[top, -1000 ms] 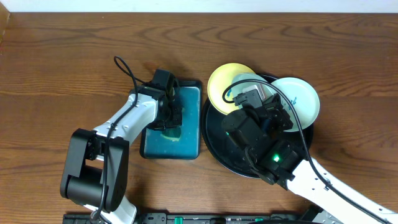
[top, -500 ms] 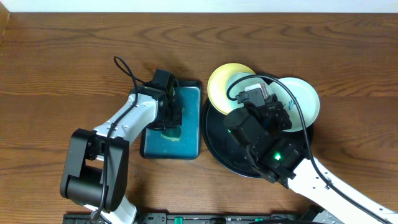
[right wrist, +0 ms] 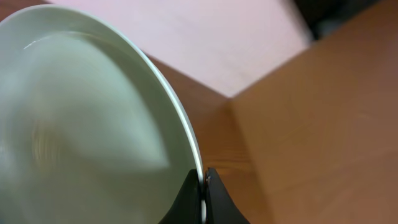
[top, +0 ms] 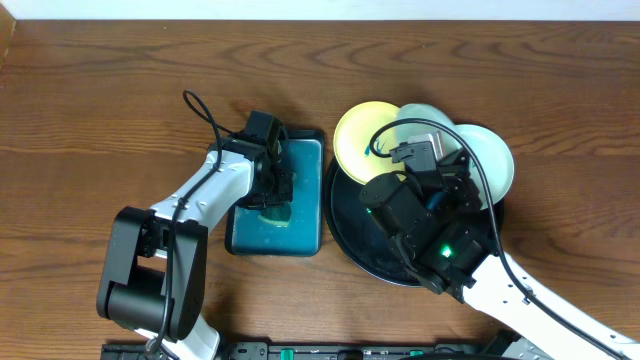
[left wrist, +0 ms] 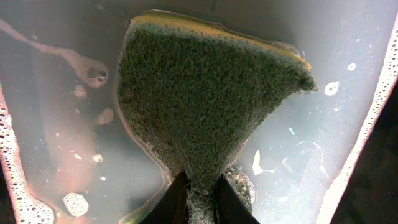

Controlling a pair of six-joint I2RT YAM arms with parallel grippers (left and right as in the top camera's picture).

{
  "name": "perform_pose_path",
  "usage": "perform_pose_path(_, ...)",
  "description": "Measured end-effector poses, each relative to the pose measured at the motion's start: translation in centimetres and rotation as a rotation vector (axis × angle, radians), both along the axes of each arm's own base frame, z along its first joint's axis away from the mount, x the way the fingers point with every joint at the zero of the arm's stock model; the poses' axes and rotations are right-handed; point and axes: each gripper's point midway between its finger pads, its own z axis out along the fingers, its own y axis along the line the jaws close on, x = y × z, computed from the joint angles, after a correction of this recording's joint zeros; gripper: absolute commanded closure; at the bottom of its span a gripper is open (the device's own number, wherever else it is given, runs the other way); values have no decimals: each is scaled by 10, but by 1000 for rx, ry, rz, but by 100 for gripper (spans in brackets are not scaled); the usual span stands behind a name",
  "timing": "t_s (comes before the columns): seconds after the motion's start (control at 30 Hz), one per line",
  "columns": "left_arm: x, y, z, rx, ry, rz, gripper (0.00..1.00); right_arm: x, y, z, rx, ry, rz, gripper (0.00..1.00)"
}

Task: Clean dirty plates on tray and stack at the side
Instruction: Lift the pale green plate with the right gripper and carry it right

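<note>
Left pincer (left wrist: 199,190) is clamping a coarse green sponge (left wrist: 211,99), which is fanning out ahead of it over the soapy teal tray (top: 305,170). Right pincer (right wrist: 202,186) is pinching the thin rim of a smooth mint plate (right wrist: 81,124), tilting at its left. The glossy round black tray (top: 350,235) is lying below it.

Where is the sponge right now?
The sponge is pinched in the left gripper, down in the soapy teal tray, just left of the black tray.
</note>
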Motion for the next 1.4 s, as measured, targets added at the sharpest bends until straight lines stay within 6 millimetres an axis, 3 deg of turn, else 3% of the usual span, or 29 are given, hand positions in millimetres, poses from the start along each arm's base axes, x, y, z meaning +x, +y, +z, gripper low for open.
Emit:
perform_pose_path(0.4, 0, 0, 0, 0, 0, 0, 87, -10, -18, 24, -203, -21, -104, 99)
perform_pose_path(0.9, 0, 0, 0, 0, 0, 0, 87, -11, -18, 30, -199, -50, -124, 99)
perform_pose_path(1.07, 0, 0, 0, 0, 0, 0, 87, -1, -8, 14, -115, -4, -44, 99)
perform_pose_path(1.23, 0, 0, 0, 0, -1, 0, 87, 10, -8, -16, 77, 66, 11, 99)
perform_pose_path(1.4, 0, 0, 0, 0, -1, 0, 87, 18, -29, -46, 325, 112, -59, 99)
